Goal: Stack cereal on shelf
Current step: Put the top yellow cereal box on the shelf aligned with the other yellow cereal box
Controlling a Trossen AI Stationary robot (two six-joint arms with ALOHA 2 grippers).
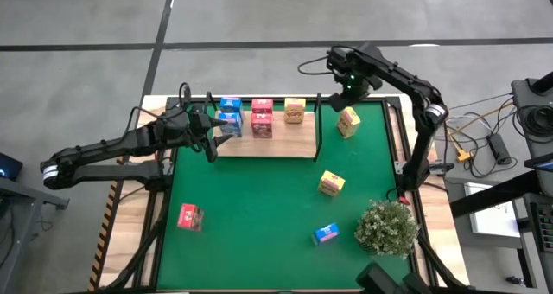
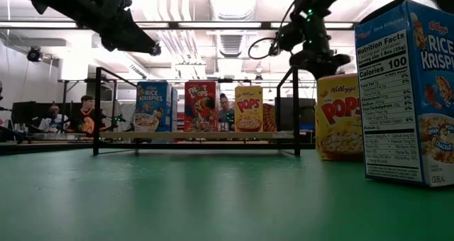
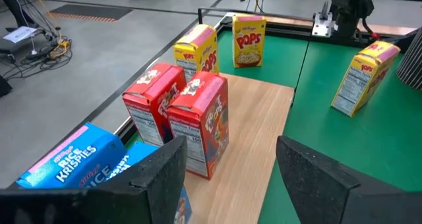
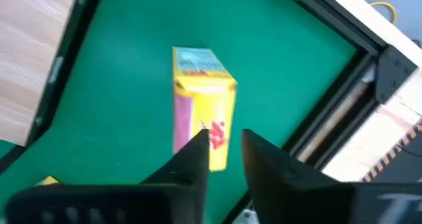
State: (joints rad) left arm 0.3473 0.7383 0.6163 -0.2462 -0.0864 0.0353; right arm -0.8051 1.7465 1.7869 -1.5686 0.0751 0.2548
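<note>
The light-wood shelf [image 1: 268, 144] lies at the far side of the mat. On it stand two blue cartons [image 1: 230, 113], two pink-red cartons [image 1: 262, 118] and one yellow carton [image 1: 295, 111]. My left gripper [image 1: 212, 131] hovers open over the shelf's left end, beside the blue cartons [image 3: 72, 159]. My right gripper [image 1: 350, 91] hangs above a yellow carton [image 4: 201, 102] that stands on the mat just right of the shelf; its fingers are slightly apart. Another yellow carton [image 1: 332, 183], a pink-red one [image 1: 190, 217] and a blue one [image 1: 326, 233] sit loose on the mat.
A bushy green plant [image 1: 386, 226] stands at the mat's near right corner. Thin black posts [image 1: 319, 125] rise at the shelf's ends. The green mat [image 1: 259, 207] is bare between the loose cartons. People sit in the room behind the table [image 2: 86, 113].
</note>
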